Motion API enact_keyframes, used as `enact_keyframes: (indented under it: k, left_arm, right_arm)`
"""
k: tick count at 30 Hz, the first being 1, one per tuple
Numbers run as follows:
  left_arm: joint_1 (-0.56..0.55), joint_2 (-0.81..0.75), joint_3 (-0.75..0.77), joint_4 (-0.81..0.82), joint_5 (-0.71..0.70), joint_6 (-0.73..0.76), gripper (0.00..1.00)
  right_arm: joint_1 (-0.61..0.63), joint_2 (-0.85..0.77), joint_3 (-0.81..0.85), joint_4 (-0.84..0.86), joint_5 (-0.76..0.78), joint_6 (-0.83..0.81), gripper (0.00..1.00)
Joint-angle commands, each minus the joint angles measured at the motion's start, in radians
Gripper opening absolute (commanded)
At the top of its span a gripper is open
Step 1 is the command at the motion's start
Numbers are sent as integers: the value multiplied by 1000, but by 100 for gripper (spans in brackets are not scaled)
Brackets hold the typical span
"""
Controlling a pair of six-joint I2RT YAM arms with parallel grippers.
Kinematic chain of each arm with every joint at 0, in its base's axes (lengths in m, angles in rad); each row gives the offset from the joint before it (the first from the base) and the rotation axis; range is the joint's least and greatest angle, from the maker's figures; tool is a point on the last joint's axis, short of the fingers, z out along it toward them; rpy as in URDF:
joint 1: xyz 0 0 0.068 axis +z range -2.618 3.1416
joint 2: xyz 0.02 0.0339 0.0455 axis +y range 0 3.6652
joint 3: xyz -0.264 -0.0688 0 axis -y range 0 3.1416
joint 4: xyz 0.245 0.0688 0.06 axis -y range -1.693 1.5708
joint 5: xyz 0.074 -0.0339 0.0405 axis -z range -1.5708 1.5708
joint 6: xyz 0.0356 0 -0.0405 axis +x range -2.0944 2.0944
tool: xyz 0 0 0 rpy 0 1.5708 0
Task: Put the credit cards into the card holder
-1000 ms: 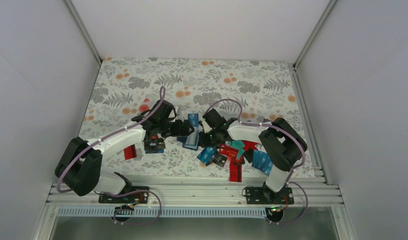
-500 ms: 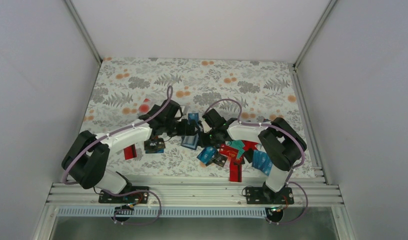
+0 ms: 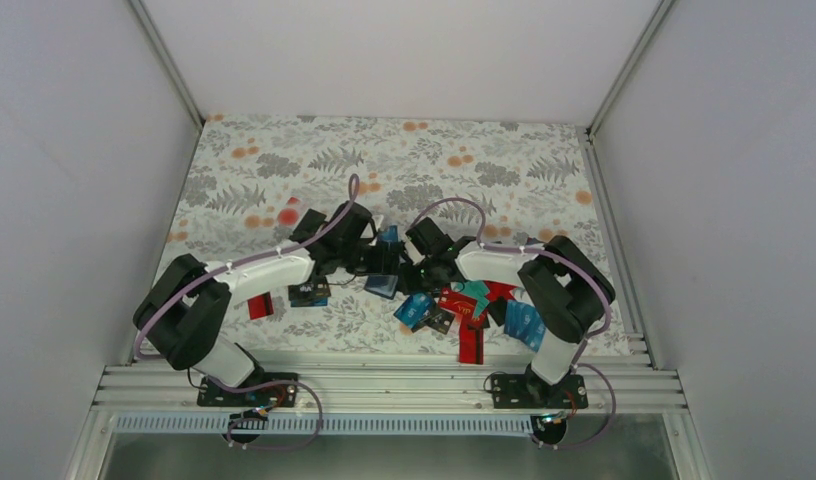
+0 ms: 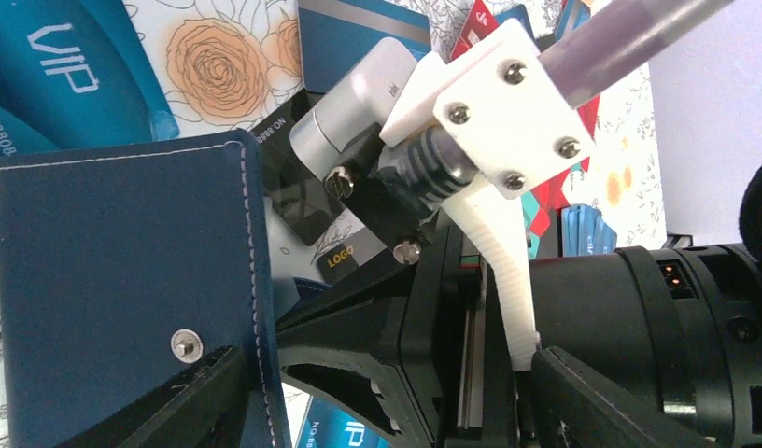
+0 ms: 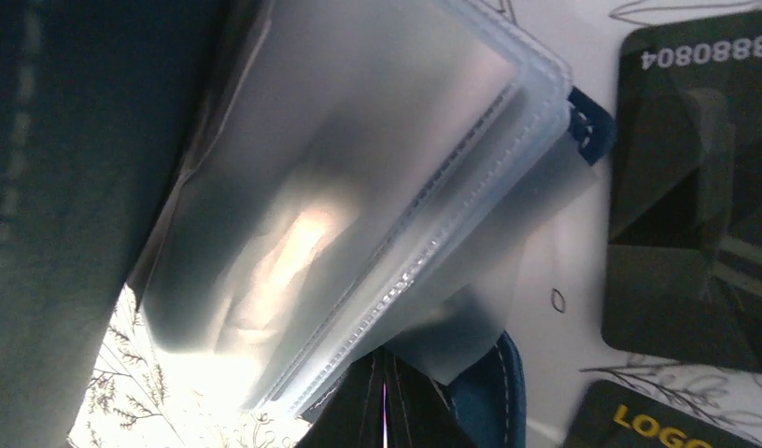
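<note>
1. Card holder (image 4: 125,280) lies mid-bench between both arms, navy cover with the snap facing up. Its clear sleeves (image 5: 359,187) fan out right in front of the right wrist camera.
2. Right tool (image 5: 385,397): fingertips pressed together, and it seems to pinch the edge of one clear sleeve. The sleeve is thin and slick, so a tug sideways could slip it free or crease it.
3. Left tool (image 4: 387,373): jaws spread wide, gripping nothing. One finger lies against the cover's corner. That is only a light pin, so the holder could slide or flip if the right arm pulls.
4. The two tools are almost touching over the holder, and the right one fills the left wrist view. Collision risk is high, since any reach by either arm crosses the other.
5. Neither tool carries a card. Credit cards (image 3: 459,305) are piled near the right arm's base, with a few more by the left arm. Freeing a tool to fetch one likely lets the sleeves fall shut.
6. A black card (image 5: 695,187) and a teal VIP card (image 4: 69,75) lie flat on the bench (image 3: 464,160) just beside the holder. Flat thin cards are hard to pinch, so expect a missed grasp or a card shoved under the holder.
7. Overlapping cards in the pile may lift two at once.
</note>
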Motion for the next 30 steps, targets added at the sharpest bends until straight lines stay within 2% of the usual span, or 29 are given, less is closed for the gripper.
enact_keyframes:
  k: [1, 11, 17, 20, 24, 30]
  left_arm:
    - [-15, 35, -23, 21, -22, -13, 71]
    - [-14, 37, -61, 66, -59, -43, 57]
    - [-4, 12, -108, 191, 13, -61, 56]
    - [-2, -29, -103, 204, 40, -50, 56]
    - [-2, -146, -34, 99, 15, 5, 58]
    - [33, -296, 109, -222, -152, 100, 64]
  right_arm:
    - [8, -17, -38, -90, 98, -24, 4]
    - [-6, -70, -47, -109, 91, -26, 8]
    - [-12, -68, -47, -111, 84, -27, 10]
    - [-12, -69, -43, -113, 80, -27, 10]
    - [-14, -61, -35, -118, 74, -29, 10]
    - [-13, -53, -25, -121, 69, -27, 10]
